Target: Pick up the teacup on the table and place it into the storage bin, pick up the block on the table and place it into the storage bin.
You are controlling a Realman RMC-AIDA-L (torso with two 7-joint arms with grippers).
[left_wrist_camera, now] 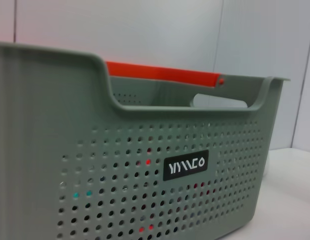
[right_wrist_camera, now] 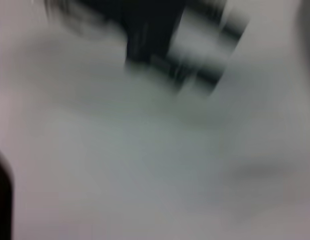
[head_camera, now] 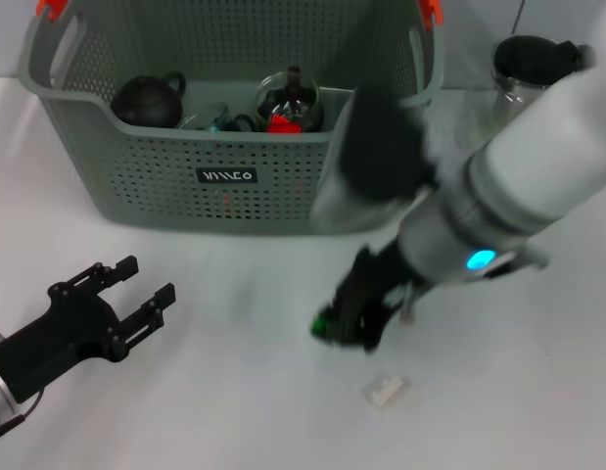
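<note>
Across the top of the head view sits the storage bin (head_camera: 185,186). Right gripper (head_camera: 347,323) at lower centre — fingers nearly closed. Small white block (head_camera: 386,391) lies just below it. Left gripper (head_camera: 136,289), lower left — fingers parted, holding nothing.

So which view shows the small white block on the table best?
The head view: the block lies in full sight on the table, just below the right tool. The left wrist view shows only the bin. The right wrist view is too smeared to make it out.
</note>
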